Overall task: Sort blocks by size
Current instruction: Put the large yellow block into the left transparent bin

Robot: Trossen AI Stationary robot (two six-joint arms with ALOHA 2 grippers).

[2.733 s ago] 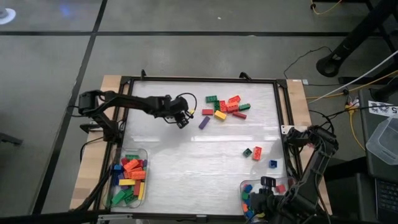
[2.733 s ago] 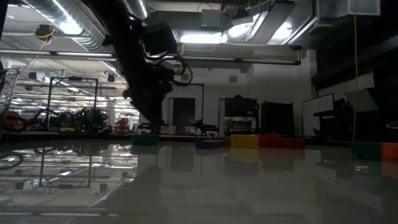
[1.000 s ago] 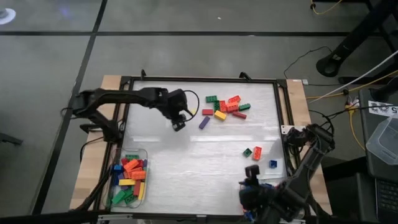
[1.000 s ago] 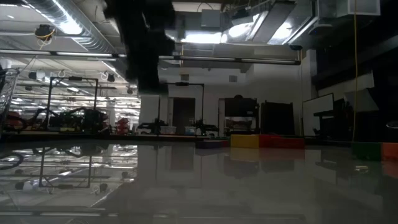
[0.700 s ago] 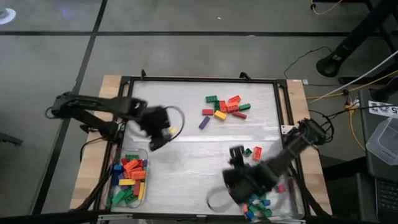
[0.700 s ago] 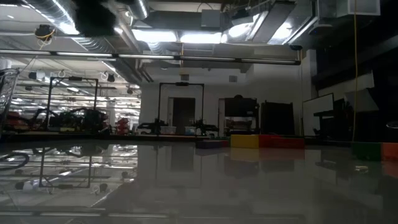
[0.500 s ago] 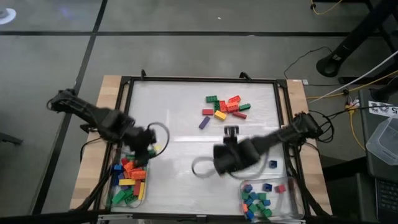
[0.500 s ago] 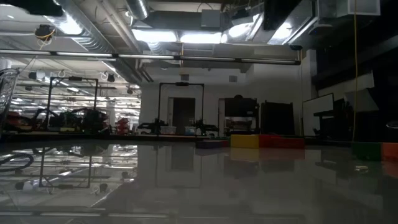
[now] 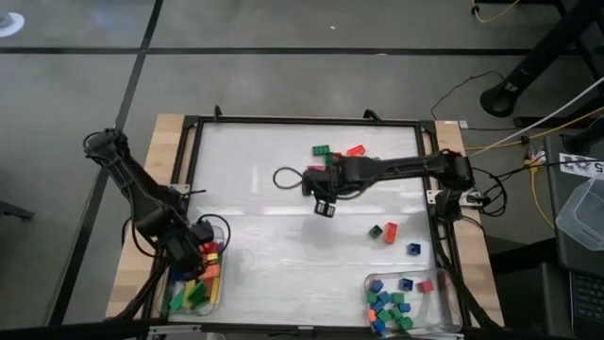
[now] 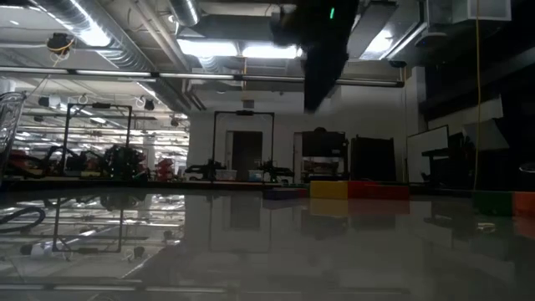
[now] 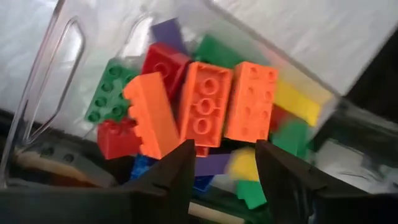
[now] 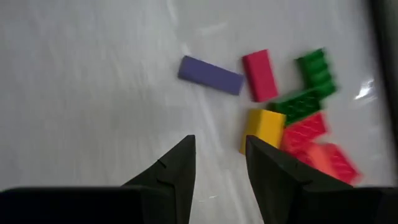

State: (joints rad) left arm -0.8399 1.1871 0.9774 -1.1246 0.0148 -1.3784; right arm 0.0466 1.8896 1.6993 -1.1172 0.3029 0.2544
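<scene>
My left gripper [image 9: 200, 247] [image 11: 225, 149] hangs open over the clear left tray [image 9: 221, 232] [image 11: 65, 43], which holds several long blocks [image 11: 205, 102]. A blurred yellow block [image 11: 244, 163] shows between its fingertips, above the heap. My right gripper [image 9: 324, 206] [image 12: 219, 142] stands open and holds nothing. It is above the bare table, just on the near side of the loose pile of blocks [image 9: 351, 153]. In the right wrist view the purple block [image 12: 210, 74], a red block [image 12: 259, 74] and a yellow one [image 12: 264, 127] lie ahead of its fingers. My left gripper points down with the blurred yellow block [image 11: 244, 163] in the gap beside one finger [image 11: 273, 168]. Whether that finger touches the block, I cannot tell.
A green block [image 9: 376, 230], an orange one [image 9: 390, 232] and a blue one [image 9: 413, 249] lie loose at the right. The right tray [image 9: 444, 283] at the near right holds several small blocks. A dark frame [image 9: 302, 120] rims the table.
My left gripper has swung from the far middle of the table toward the near left edge, carrying a green block, and is now over the left tray. My right gripper has swung from the right tray at the near right to the far middle, beside the loose pile.
</scene>
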